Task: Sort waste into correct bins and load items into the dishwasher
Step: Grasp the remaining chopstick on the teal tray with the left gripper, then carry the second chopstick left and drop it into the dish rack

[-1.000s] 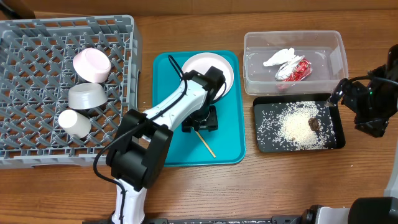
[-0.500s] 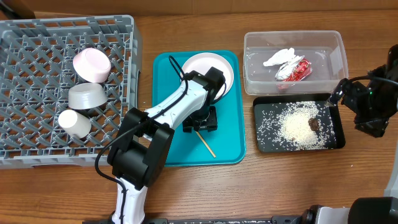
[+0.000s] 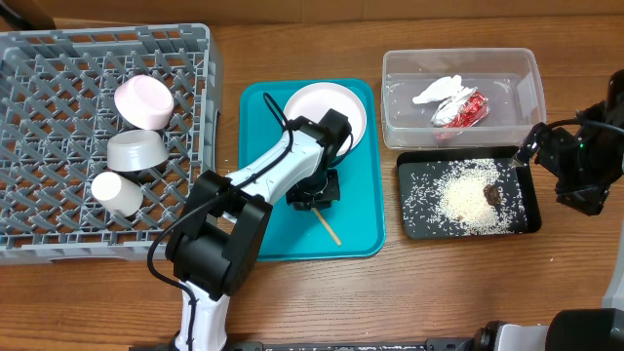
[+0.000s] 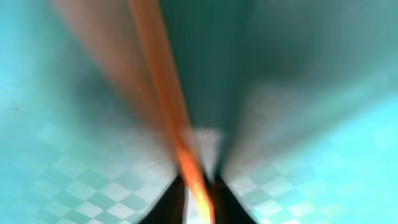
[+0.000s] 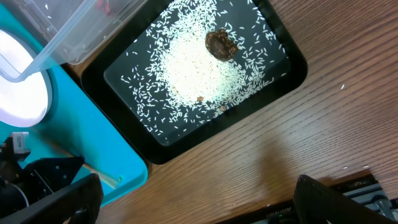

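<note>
On the teal tray, my left gripper is down on a thin wooden chopstick and shut on it. In the left wrist view the chopstick runs blurred between the dark fingertips of the left gripper. The white plate lies at the tray's far end. The grey dish rack holds a pink bowl, a grey bowl and a white cup. My right gripper hangs open over the right edge of the black tray.
The clear tub holds white tissue and a red-and-silver wrapper. Rice and a brown lump lie in the black tray. Wooden table lies in front.
My left gripper's jaws have closed on the chopstick on the teal tray. The right arm has not moved.
</note>
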Controlling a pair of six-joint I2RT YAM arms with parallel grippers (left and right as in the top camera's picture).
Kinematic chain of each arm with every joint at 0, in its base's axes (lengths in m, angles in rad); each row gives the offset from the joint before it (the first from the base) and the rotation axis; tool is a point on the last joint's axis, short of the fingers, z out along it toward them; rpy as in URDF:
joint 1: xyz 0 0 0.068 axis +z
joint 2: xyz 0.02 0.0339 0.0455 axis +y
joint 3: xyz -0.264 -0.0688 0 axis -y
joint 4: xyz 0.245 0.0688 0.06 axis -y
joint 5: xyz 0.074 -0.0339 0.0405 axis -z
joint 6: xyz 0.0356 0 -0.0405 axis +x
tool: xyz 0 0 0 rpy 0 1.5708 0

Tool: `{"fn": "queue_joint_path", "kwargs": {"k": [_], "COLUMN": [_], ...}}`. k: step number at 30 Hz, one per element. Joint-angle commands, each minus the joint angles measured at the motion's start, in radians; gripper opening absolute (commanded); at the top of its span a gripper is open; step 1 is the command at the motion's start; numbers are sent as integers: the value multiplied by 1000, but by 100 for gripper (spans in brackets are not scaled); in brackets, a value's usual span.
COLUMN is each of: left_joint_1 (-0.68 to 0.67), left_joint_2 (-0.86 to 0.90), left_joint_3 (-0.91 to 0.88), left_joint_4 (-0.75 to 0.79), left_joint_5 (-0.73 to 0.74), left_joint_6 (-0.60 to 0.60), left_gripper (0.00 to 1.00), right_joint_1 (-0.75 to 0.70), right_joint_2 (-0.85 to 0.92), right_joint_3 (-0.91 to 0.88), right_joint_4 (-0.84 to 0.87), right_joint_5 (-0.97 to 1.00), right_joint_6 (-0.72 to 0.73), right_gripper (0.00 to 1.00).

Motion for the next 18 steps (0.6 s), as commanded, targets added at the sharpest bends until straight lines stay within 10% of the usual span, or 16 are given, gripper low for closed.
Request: {"fn": "queue_joint_path", "kwargs": {"k": [1,18], "left_joint_1": [37,246], "left_joint_2": [25,-297], "left_joint_3": [-28,156], "left_joint_4": [1,-150], "left_joint_5": [-27,-180], "left_joint_6": [-6,177], "left_gripper": [4,4], "right_joint_1": [-2,-2], "right_joint_2": [-28,-28], "right_joint_3": [13,13], "right_joint_4": [4,5], "right_joint_5": [3,3], "right_joint_6": [-1,-1], "right_gripper": [100,100]}}
